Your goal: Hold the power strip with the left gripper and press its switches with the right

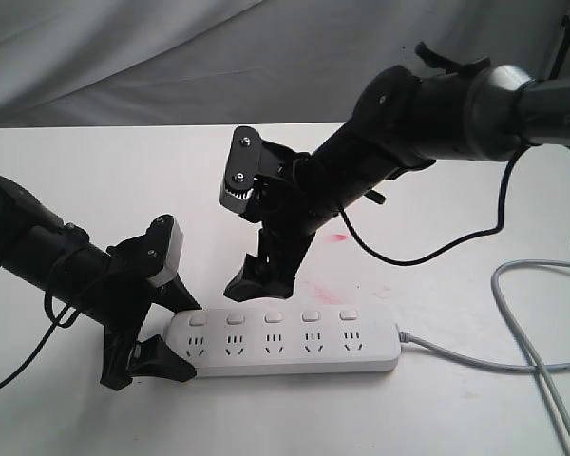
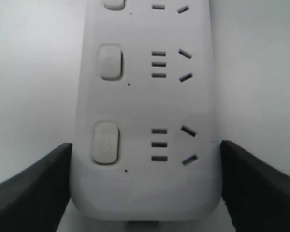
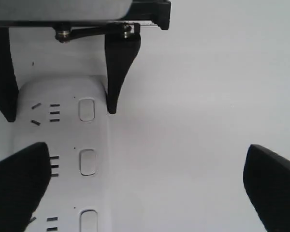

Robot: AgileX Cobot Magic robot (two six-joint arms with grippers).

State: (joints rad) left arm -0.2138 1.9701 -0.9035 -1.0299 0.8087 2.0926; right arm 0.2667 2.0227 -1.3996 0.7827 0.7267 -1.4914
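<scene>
The left gripper [image 2: 145,145], black with pointed plastic fingers [image 2: 34,188], is closed across the rounded end of the long flat white plastic power strip [image 1: 285,342], one finger against each long side. The wrist view shows the strip's end lying between them.

The right gripper [image 1: 261,280], black with pointed fingers under a flat grey wrist plate [image 1: 239,171], stands wide open. It hangs just above the strip's far edge, near the second of the five small square white switches [image 1: 273,315] counted from the held end. In its wrist view one finger [image 3: 14,183] overlaps the socket side of the strip and the other [image 3: 275,183] lies over bare table. Its tips appear clear of the buttons.

The strip lies flat on the white table [image 1: 95,190], near the front edge, sockets facing up. A grey cord [image 1: 475,359] leaves its free end and runs right. A faint red smear [image 1: 337,237] marks the table behind it.
</scene>
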